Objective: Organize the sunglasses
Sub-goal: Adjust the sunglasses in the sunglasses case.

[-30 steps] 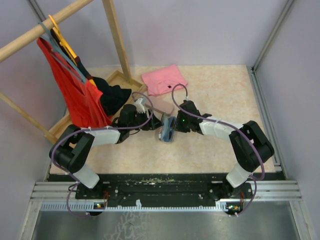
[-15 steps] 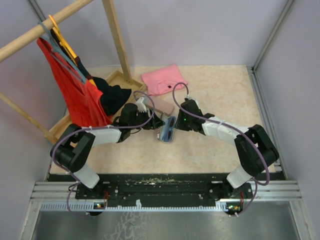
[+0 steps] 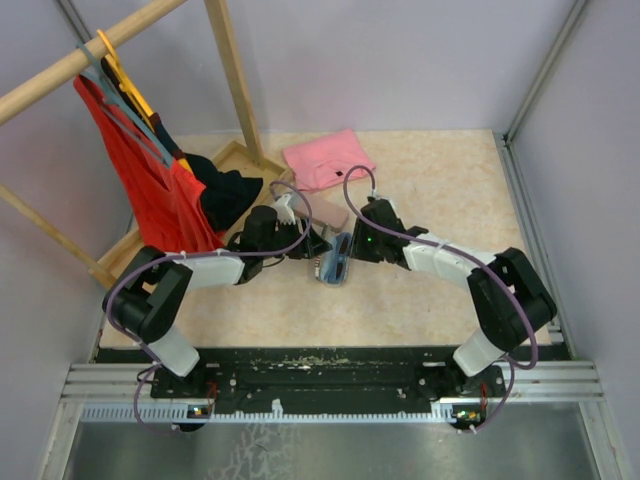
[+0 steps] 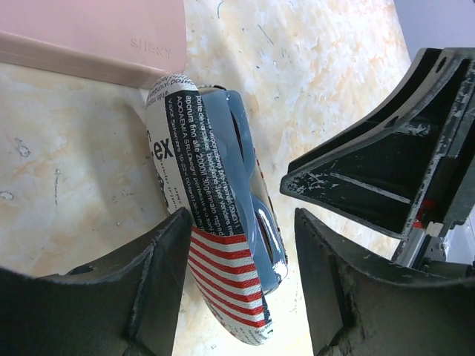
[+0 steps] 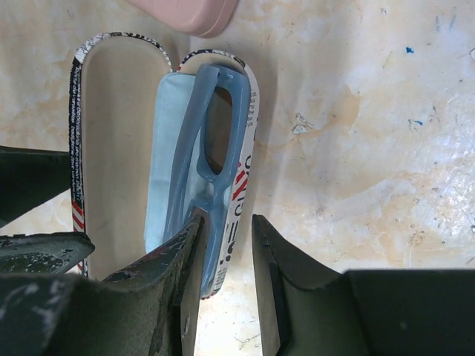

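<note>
The grey-blue sunglasses (image 5: 215, 141) lie inside the open flag-patterned case (image 5: 111, 148), on top of a light blue cloth (image 5: 159, 170) that covers the bottom half. In my right wrist view the lid half lies at the 9 o'clock side of them and shows its pale lining. The case rests near the middle of the counter (image 3: 440, 180). In the top view its long axis runs about from 1 o'clock to 7 o'clock.

My right jaws reach the case from about 2 o'clock. They stand only a little apart, with a narrow gap. The near end of the frame comes to the tip of one finger (image 5: 178, 282), and the case rim shows in the gap. The other finger (image 5: 278, 282) is apart from the frame, so I have no hold of the sunglasses.

My left jaws reach in from about 10 o'clock and stand wide, with the case between the fingers. One finger (image 4: 159, 289) is right at its printed outer side; whether it touches, I cannot tell. A strip of counter shows between the case and the other finger (image 4: 341, 297), so nothing is clamped.

A pink case (image 4: 96, 33) lies just beside the 12 o'clock end of the flag-patterned one. Farther toward 12 o'clock lies a pink cloth (image 3: 328, 158). At 10 o'clock a red garment (image 3: 140, 180) hangs from a wooden rack (image 3: 230, 80).
</note>
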You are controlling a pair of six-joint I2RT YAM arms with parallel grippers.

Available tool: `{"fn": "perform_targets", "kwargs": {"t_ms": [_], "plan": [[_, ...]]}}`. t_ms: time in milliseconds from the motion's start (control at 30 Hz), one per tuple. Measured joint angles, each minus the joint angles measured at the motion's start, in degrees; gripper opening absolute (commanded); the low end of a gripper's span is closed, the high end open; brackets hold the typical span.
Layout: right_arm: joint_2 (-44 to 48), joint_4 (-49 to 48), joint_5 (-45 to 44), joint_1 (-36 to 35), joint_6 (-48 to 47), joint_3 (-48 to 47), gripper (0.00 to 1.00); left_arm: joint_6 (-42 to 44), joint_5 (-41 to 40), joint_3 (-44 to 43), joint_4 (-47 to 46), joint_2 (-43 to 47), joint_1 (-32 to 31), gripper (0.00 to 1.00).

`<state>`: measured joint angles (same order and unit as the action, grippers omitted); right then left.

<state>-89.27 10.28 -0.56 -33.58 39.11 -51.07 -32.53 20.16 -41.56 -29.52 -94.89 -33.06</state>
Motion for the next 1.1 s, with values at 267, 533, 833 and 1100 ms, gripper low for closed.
{"fn": "perform_targets", "kwargs": {"t_ms": [267, 533, 833, 1100], "plan": [[-1.92, -0.2, 0.44, 0.0, 0.0, -0.04, 0.32, 0.0, 0.44, 0.0, 0.0, -0.07, -0.35, 0.61], [-3.19, -0.02, 0.66, 0.0, -0.02, -0.09, 0.31, 0.0, 0.5, 0.0, -0.02, -0.17, -0.68, 0.61], [-4.98, -0.02, 0.66, 0.0, -0.17, -1.09, 0.29, 0.0, 0.59, 0.0, -0.04, -0.37, -0.7, 0.6], [-7.58, 0.55, 0.13, 0.02, -1.18, -2.01, 0.27, 0.0, 0.9, 0.0, -0.07, -0.74, -0.72, 0.61]]}}
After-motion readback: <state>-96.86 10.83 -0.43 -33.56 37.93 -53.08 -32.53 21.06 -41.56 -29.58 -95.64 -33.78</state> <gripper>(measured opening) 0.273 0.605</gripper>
